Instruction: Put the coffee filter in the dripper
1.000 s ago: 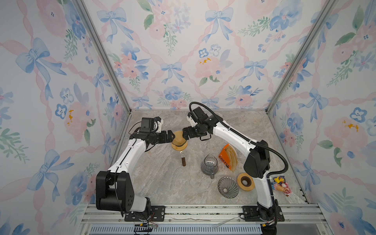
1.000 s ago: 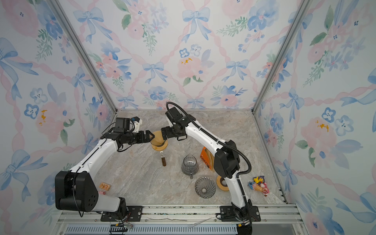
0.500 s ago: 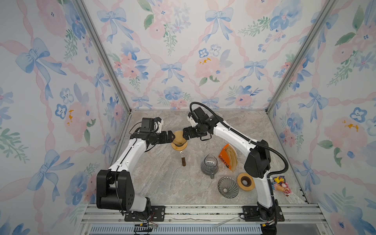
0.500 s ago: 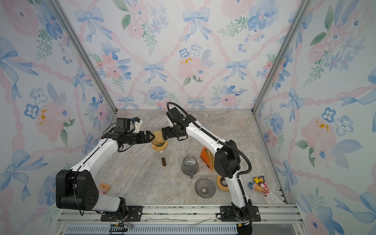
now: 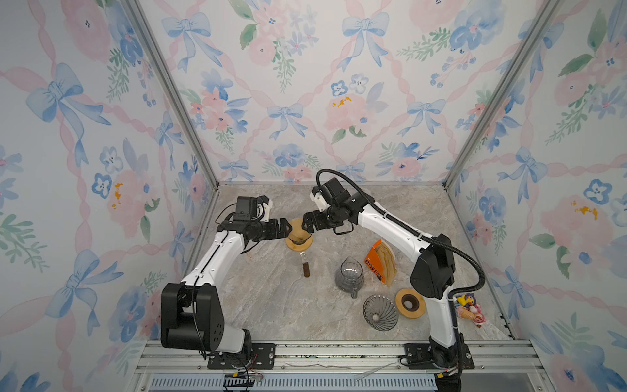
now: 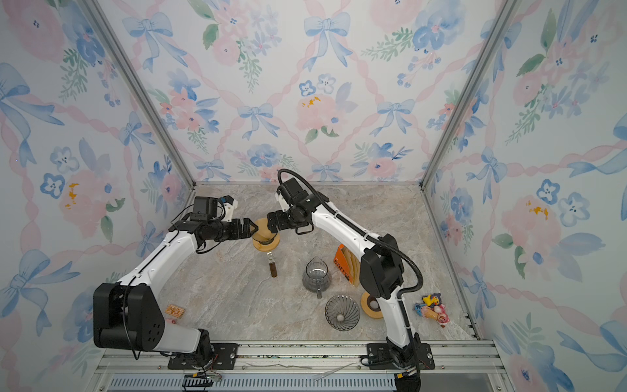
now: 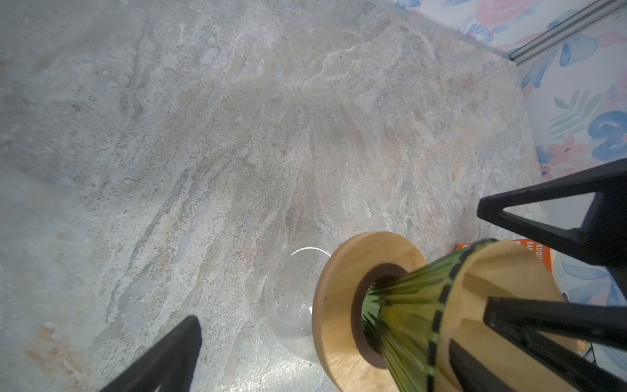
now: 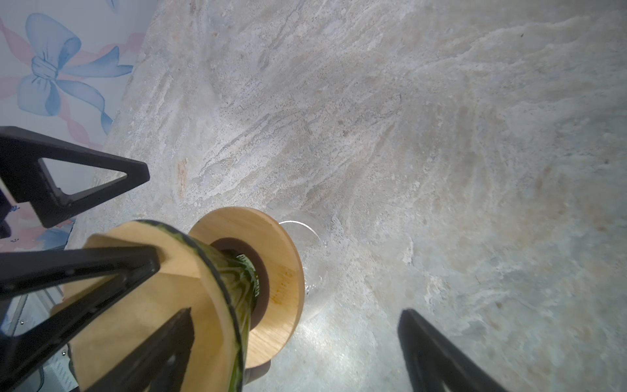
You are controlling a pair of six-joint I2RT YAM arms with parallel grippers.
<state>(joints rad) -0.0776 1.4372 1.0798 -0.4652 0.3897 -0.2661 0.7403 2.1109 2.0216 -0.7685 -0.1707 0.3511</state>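
Coffee filter (image 5: 298, 226) sits in dripper (image 7: 403, 305), centre of both top views. Left gripper (image 5: 286, 229) and right gripper (image 5: 306, 224) released, jaws spread astride rim, nothing held. Step judged: seating, apparently complete. Next: withdraw clear without dragging paper.

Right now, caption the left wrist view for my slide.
Left end effector and right end effector, both open, meet at the green dripper holding the coffee filter.

The green ribbed glass dripper (image 5: 299, 239) on its round wooden collar (image 5: 298, 248) fills the gap between left gripper (image 5: 286, 228) and right gripper (image 5: 307, 225); beyond both, bare marble bench (image 5: 271, 305) lies open.
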